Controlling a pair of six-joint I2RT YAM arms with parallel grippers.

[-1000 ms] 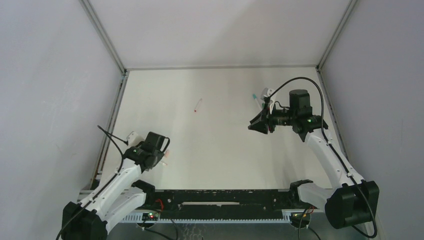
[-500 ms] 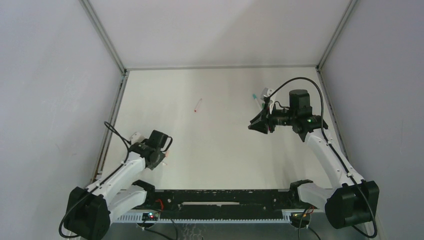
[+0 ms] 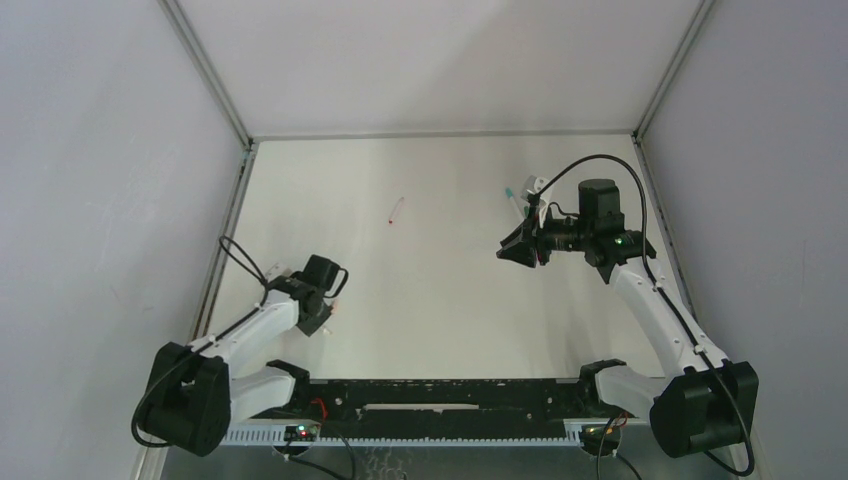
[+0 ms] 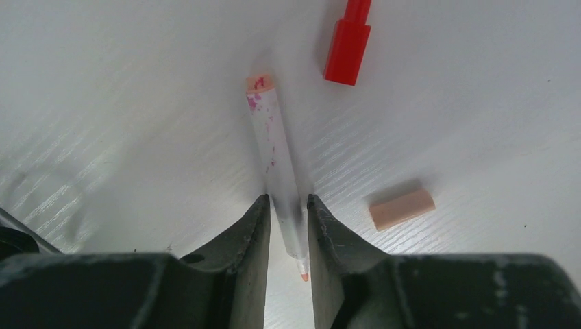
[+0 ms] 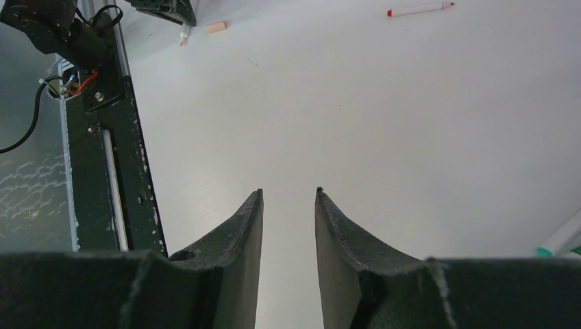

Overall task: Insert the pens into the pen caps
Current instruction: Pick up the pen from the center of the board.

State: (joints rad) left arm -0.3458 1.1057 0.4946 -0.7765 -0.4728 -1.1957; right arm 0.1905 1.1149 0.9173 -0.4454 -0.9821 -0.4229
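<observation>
At the near left of the table [image 3: 450, 300] the left gripper [image 4: 288, 200] is down over a pen [image 4: 270, 137], one jaw close on each side of the white barrel. The barrel all but fills the gap, yet whether the jaws already pinch it cannot be told. The pen's long axis runs almost straight away from the wrist, leaning a little left. Its small peach writing tip lies nearest, back between the fingers, and its stained peach end points away. Just beside the jaws, on the right in the wrist view and apart from the pen, lies the peach cap [image 4: 402, 209], its long axis nearly crosswise to the barrel; which end is open cannot be made out. The next move seems to hang on this: the tip faces back toward the wrist while the matching cap lies off to the side, so pen or cap would likely need turning before they line up. Farther on lies a red cap [image 4: 347, 41]. Past mid-table a red-tipped pen [image 3: 396, 209] lies alone. At the far right the right gripper [image 5: 288, 195] hangs above the table, jaws apart and empty, with a teal-tipped pen [image 5: 563, 238] near it. It is well apart from the peach pair, so this capping looks like the left arm's work.
</observation>
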